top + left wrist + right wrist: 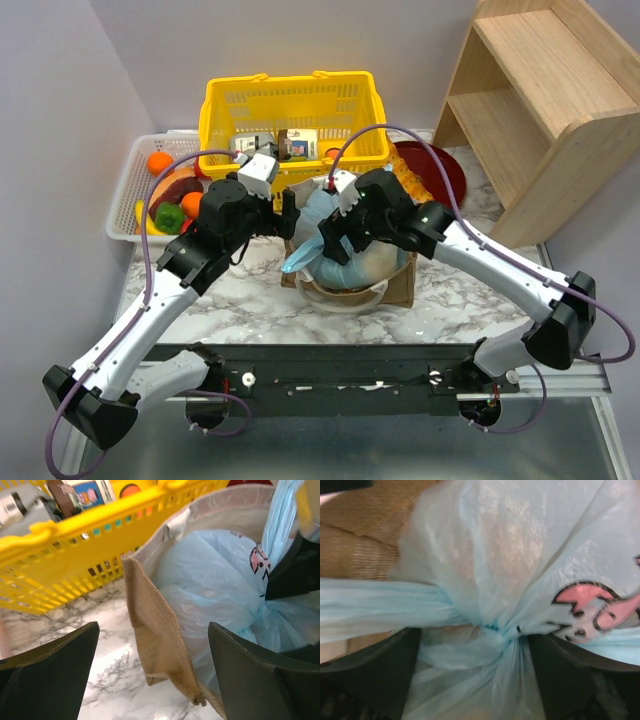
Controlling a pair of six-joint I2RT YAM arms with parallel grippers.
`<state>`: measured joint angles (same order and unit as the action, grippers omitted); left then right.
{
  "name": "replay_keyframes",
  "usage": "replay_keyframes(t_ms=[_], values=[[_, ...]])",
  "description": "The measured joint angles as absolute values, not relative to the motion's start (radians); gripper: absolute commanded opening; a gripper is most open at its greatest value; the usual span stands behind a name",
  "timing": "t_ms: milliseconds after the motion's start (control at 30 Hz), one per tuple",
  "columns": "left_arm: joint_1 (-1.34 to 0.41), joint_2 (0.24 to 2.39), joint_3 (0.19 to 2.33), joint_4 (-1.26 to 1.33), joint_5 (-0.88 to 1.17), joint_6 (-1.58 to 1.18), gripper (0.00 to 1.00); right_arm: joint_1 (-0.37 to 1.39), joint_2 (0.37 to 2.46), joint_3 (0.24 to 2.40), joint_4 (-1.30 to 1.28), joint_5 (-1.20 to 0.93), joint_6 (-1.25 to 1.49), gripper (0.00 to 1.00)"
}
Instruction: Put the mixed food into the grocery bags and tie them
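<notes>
Facing tan bag edge, left gripper agape

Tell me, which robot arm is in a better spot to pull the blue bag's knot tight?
Probably the right. The right gripper has a finger each side of the knot on the blue bag. The left gripper is open, straddling the wall of the tan bag, off the knot.

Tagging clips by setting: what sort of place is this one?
Likely a lab bench staged as a grocery packing station, not a real shop: a marble-look table in a bare wall corner, a yellow shopping basket, a wooden shelf.
</notes>
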<state>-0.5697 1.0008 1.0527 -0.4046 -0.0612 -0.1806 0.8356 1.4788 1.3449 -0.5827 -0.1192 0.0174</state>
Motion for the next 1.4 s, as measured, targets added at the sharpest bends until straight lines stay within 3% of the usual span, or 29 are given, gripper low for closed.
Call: replay_keyframes(t_ms=[367,633,900,1233,1400], values=[[-0.509,0.959,1.085,-0.318,-0.103,-0.189,0.99,0.799,1.285,1.433,-0.487,-0.043,0.003,1.0],[-0.255,1.058,1.129,-0.225,-0.081,-0.352,0.99,0.416,1.346,1.492,-0.412,-0.129,0.119,1.0],[-0.017,1.066,1.172,-0.224,-0.002,-0.446,0.99,0.178,1.255,1.422,-0.403,-0.123,0.177,1.0],[-0.013,0.915,1.171,-0.267,-0.065,-0.367,0.99,0.171,0.938,1.151,-0.235,0.004,0.104,1.0],[-0.013,0.889,1.166,-0.27,-0.097,-0.34,0.99,0.171,0.904,1.087,-0.176,0.053,0.086,1.0]])
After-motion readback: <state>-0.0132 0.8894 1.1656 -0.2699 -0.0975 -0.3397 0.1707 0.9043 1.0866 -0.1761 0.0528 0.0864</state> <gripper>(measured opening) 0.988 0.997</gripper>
